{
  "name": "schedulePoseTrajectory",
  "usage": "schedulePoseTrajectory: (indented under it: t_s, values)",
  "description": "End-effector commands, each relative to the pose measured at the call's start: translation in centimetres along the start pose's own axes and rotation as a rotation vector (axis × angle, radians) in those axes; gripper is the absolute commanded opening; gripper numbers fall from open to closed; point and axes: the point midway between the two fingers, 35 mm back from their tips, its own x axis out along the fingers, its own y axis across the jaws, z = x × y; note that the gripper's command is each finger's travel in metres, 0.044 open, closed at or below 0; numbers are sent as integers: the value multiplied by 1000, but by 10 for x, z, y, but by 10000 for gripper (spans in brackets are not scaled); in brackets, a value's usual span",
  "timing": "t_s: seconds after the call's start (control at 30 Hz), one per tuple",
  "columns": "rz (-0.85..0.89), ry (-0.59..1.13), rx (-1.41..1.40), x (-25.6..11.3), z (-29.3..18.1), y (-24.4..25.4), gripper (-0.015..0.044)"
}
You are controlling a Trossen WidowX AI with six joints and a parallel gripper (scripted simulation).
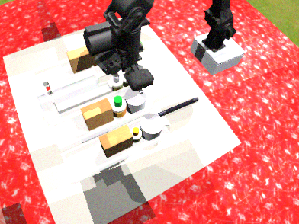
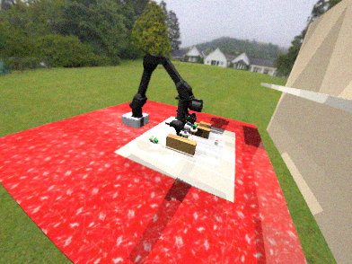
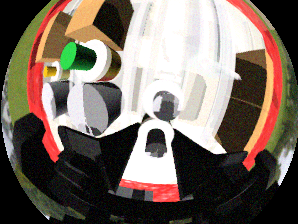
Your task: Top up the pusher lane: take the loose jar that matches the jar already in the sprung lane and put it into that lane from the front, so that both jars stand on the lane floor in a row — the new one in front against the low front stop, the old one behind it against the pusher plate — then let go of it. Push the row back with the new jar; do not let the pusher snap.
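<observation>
My gripper point(image 1: 125, 81) point(image 3: 155, 128) is shut on a white jar with a dark grey lid point(image 3: 156, 149), low at the front end of the lane. In the top view a finger mostly hides this jar. A second white jar with a grey lid point(image 1: 116, 84) point(image 3: 166, 103) stands just behind it in the row, touching or almost touching it. The lane point(image 1: 81, 100) runs back from there between pale walls. The front stop, the pusher plate and the held jar's base are hidden or too unclear to tell.
Beside the lane stand a green-capped jar point(image 1: 118, 108) point(image 3: 95, 60), a yellow-capped jar point(image 1: 136, 135), wooden blocks point(image 1: 98, 115) point(image 1: 116, 142) point(image 2: 180, 145) and two grey cylinders point(image 1: 135, 101) point(image 1: 151, 126). A dark rod point(image 1: 178, 107) lies nearby. A green-ended item point(image 2: 154, 139) lies on the mat.
</observation>
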Motion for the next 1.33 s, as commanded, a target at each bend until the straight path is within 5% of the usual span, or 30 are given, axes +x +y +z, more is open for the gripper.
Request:
schedulePoseTrajectory:
  t_s: [0.0,0.37,1.3]
  values:
    - [1,-2,-4,0,0,0,0]
    - [1,-2,-4,0,0,0,279]
    - [1,1,-4,-22,-36,0,279]
